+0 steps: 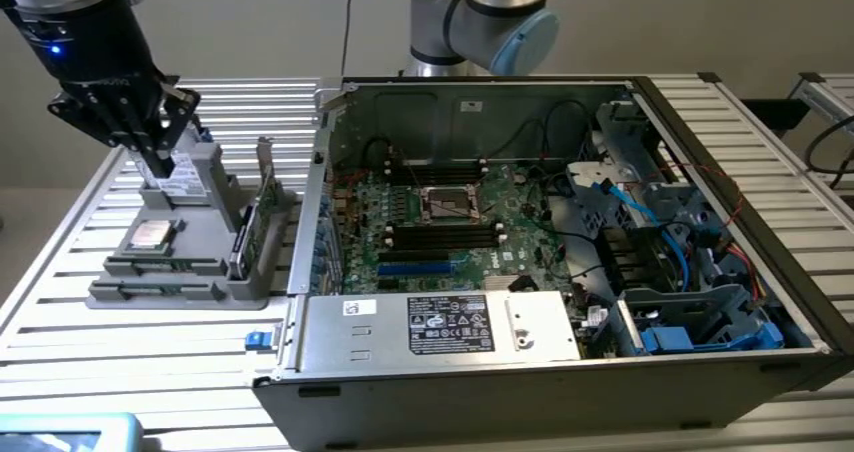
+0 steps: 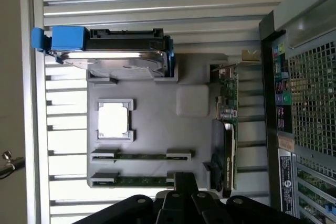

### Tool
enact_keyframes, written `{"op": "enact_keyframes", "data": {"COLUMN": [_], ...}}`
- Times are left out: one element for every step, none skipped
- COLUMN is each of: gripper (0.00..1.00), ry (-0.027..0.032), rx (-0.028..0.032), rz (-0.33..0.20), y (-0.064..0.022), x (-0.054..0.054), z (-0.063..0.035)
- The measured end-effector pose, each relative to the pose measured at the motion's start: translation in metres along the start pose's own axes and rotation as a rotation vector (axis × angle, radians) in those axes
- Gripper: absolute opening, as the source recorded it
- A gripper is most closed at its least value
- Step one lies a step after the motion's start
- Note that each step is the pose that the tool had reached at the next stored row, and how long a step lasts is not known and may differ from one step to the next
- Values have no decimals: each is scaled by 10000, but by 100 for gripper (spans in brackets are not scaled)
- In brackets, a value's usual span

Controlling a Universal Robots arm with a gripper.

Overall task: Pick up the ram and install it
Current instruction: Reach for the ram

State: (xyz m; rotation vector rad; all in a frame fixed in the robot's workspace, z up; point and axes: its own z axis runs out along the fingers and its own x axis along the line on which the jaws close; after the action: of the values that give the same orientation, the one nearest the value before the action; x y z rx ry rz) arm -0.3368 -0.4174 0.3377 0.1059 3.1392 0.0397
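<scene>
Barely started. The tool [image 1: 162, 168] is clenched shut on nothing, hovering over the grey tray [image 1: 200, 297] on the surface [image 1: 80, 342]. The ram [image 2: 140, 156] sits in its tray slot, not grabbed yet. Pickup and install into the open PC case [image 1: 534, 397] are both left.

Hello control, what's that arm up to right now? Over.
Gripper shut, nothing in it, over the gray holder. Two ram sticks lying in holder slots, untouched. Hard drive stands close beside gripper.
</scene>
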Motion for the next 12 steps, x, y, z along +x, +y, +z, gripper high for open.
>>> {"op": "enact_keyframes", "data": {"gripper": [11,11,11,11,11,11,11,11,11,11,11,11], "ry": [7,13,21,30,41,51,63,74,83,92,100,106], "rx": [0,0,1,2,2,3,4,5,5,7,8,9], "rz": [-4,-7,-11,-15,-19,-23,-27,-29,-33,-34,-38,-40], "y": [-7,-15,-23,-32,-41,-51,-60,-69,-77,-85,-93,-101], "x": [17,35,52,68,81,93,106,119,132,147,162,179], "z": [6,13,19,26,32,38,45,50,56,61,66,72]}}
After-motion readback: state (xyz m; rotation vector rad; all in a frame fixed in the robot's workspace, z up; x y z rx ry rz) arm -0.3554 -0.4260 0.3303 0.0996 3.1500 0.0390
